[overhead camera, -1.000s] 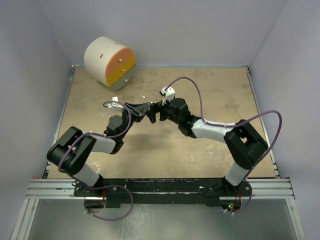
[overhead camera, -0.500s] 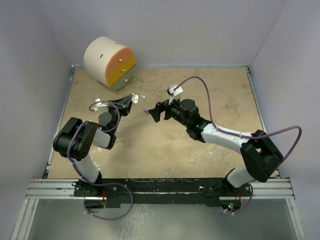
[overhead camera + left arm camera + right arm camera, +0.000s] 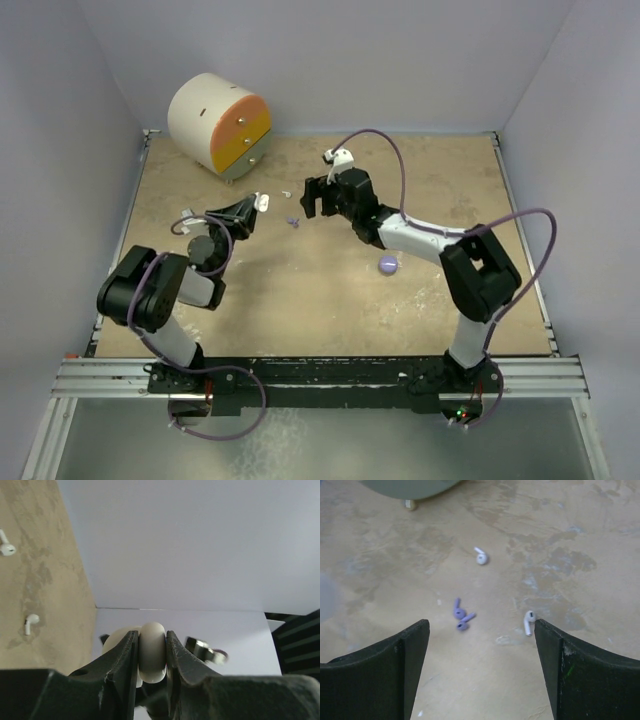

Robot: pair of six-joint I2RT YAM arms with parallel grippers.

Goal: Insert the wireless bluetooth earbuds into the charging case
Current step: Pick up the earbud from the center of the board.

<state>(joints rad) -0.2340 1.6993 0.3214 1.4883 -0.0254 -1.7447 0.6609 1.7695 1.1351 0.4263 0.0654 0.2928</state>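
**Next: pick one earbud with the right**

My right gripper (image 3: 480, 626) is wide open over the table (image 3: 580, 525). The purple earbuds (image 3: 461, 617) lie between the jaws, and a white earbud (image 3: 528, 622) sits just beside the right one. My left gripper (image 3: 151, 642) clamps the white case (image 3: 152, 657). Centre on a single bud, drop straight, close gently so it doesn't skid

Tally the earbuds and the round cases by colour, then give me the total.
White earbuds: 2
Purple earbuds: 2
White round case: 1
Lilac round case: 1
Total: 6
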